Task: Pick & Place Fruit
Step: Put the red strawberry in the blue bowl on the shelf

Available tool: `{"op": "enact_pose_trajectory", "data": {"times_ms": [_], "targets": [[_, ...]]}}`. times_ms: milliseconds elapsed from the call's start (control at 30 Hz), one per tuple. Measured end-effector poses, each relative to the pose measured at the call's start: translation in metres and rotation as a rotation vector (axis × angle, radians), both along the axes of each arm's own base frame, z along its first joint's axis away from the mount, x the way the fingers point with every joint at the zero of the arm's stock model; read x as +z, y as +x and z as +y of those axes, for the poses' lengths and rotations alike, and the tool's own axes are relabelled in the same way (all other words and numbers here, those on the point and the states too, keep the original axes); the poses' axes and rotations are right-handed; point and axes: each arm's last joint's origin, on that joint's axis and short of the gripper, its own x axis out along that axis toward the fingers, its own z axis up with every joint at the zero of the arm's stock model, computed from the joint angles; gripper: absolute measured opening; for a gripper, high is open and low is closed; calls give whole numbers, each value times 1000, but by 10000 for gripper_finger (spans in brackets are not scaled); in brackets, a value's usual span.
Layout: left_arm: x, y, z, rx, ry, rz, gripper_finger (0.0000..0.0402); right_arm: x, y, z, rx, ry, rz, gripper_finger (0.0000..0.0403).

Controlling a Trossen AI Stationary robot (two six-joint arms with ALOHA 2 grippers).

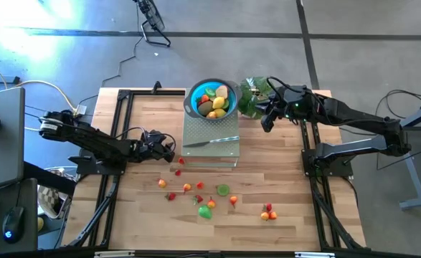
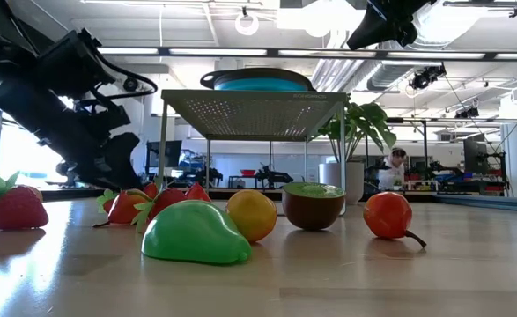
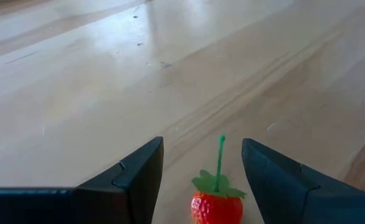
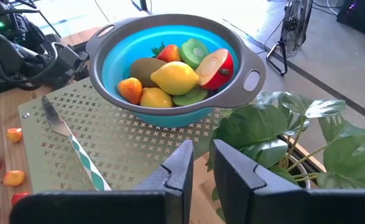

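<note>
A small red strawberry (image 3: 216, 208) with a green stem stands on the wooden table between the fingers of my left gripper (image 3: 202, 146). That gripper is open and low over the table's left middle (image 1: 170, 151); a gap shows beside the strawberry. The blue bowl (image 1: 211, 99) holds several fruits and rests on a raised mesh stand (image 1: 210, 147). More loose fruits (image 1: 196, 193) lie on the table nearer the front, among them a green pear (image 2: 195, 233). My right gripper (image 1: 267, 123) hangs in the air right of the bowl, its fingers (image 4: 181, 163) drawn close with nothing between them.
A slim knife (image 4: 70, 140) lies on the mesh stand in front of the bowl. A leafy plant (image 1: 253, 97) stands right of the bowl, under my right arm. A halved kiwi (image 2: 313, 204) and a red-orange pair (image 1: 269, 212) lie toward the front right.
</note>
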Motion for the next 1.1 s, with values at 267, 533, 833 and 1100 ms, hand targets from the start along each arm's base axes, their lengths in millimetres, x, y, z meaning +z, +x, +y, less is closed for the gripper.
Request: {"op": "enact_pose_trajectory", "data": {"times_ms": [267,533,833,1100], "targets": [[0,0,1,25,26,-2,143,0,0,0,0,0,0,52],[-1,-2,1,27,30,20,65,0,0,0,0,0,0,52],[1,0,1,27,27,-11,4,0,0,0,1,0,1,52],[16,-1,1,13,20,-98,1,0,0,0,1,0,1,52]]}}
